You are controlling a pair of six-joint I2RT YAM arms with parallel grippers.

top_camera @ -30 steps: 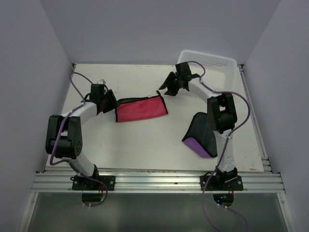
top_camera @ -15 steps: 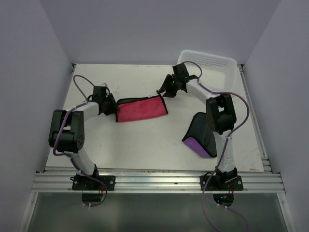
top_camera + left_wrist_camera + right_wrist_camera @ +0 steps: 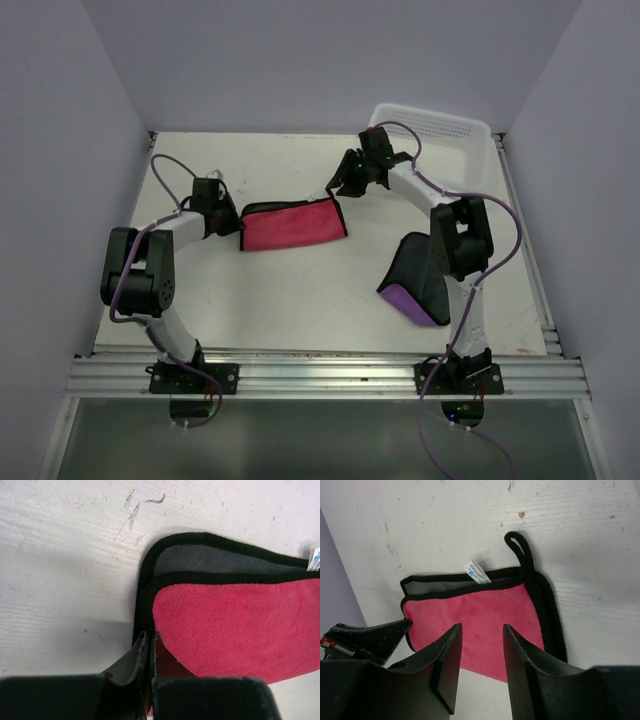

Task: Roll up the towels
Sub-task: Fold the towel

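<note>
Now pinched shut on pink-red towel (image 3: 235,625) corner: left hand (image 3: 149,647), lower centre. Spread apart above towel's far edge: right hand (image 3: 480,655). Lower right on bench (image 3: 300,290): purple towel (image 3: 412,300).

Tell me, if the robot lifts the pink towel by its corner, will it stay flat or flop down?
Probably flop. The pink towel looks like soft, fuzzy cloth folded in thin layers, so it would likely droop. It also seems light. The left pincer, shut on its black edge, should hold; fuzzy fabric rarely slips.
</note>
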